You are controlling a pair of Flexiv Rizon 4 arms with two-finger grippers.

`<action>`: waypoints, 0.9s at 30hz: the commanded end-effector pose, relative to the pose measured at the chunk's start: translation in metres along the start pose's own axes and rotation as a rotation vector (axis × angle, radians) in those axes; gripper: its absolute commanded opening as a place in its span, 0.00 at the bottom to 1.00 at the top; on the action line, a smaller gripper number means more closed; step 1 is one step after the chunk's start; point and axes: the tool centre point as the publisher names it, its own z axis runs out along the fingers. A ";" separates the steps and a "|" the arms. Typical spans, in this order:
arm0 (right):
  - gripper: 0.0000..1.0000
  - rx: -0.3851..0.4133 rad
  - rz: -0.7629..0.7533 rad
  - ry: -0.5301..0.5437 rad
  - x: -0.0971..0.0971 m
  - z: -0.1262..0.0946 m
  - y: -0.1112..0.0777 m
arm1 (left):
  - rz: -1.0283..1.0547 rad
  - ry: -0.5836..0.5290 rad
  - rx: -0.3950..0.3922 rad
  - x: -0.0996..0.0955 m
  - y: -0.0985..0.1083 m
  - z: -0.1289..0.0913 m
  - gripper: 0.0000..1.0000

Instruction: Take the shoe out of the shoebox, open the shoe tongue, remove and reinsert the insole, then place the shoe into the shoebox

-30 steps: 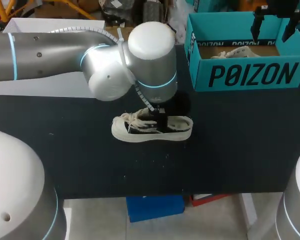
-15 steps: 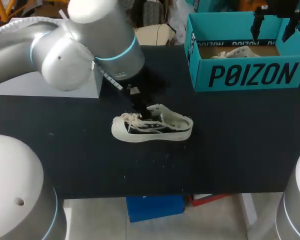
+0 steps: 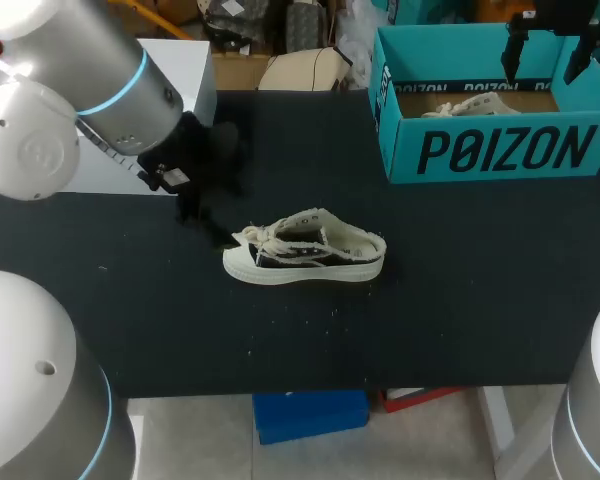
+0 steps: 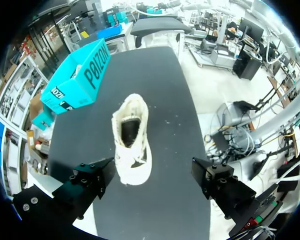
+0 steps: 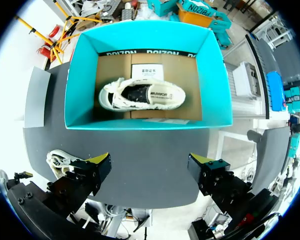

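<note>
**Shoe out on the table, both grippers empty**

Our left gripper hung over the table just short of the shoe's toe, fingers spread wide and holding nothing. We judged it stood clear to leave the opening reachable. The shoe stood upright on its sole, well apart from the shoebox. It was cream canvas with frayed edges, loose laces and a dark inside. We could not tell whether the insole was seated. Our right gripper hung over the shoebox, jaws apart, above a second shoe inside.

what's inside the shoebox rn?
In the shoebox: one white shoe lying on the bottom, a white card beside it. Anything under the shoe is covered.
</note>
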 end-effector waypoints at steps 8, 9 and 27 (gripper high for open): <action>1.00 0.001 0.000 0.000 0.000 0.000 0.000 | -0.006 0.007 0.300 0.008 0.049 0.000 1.00; 1.00 0.001 0.000 0.000 0.000 0.000 0.000 | -0.006 0.007 0.300 0.008 0.049 0.000 1.00; 1.00 0.001 0.000 0.000 0.000 0.000 0.000 | -0.006 0.007 0.300 0.008 0.049 0.000 1.00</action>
